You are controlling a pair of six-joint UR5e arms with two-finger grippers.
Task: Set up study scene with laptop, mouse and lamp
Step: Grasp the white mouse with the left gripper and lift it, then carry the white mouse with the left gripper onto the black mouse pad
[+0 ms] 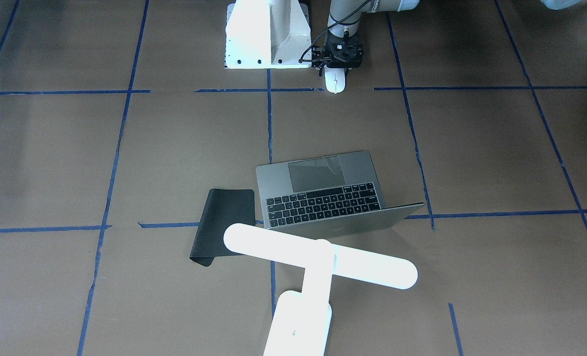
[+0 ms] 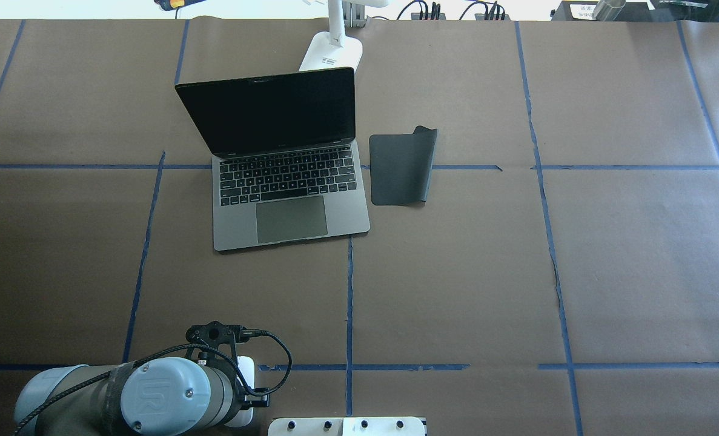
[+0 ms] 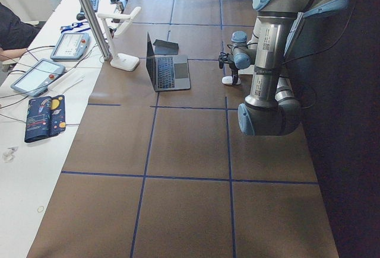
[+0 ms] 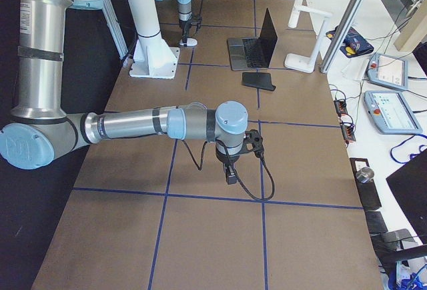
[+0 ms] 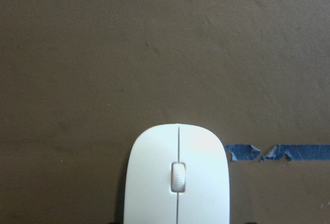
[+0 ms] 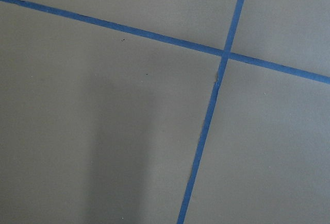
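The brown paper-covered counter [image 2: 577, 272] is marked off in squares with blue tape. The laptop [image 2: 286, 181] sits open near its middle, screen dark, keyboard facing the robot. Behind the lid stands the lamp [image 1: 318, 262], its long bar head reaching over the laptop's back edge. Just beside the laptop, on the robot's right, lies a black mat [image 2: 400, 166] with its far corner curled up. The mouse [image 1: 335, 81] rests on the counter well away from all that, close to the robot's white pedestal [image 1: 266, 34] and right by a tape line. The left claw [image 1: 336, 64] hangs straight over the mouse's rear end; it does not grip it yet. The right claw [image 4: 230, 175] hovers above bare paper far off to the robot's right, and its fingers' state I cannot make out.
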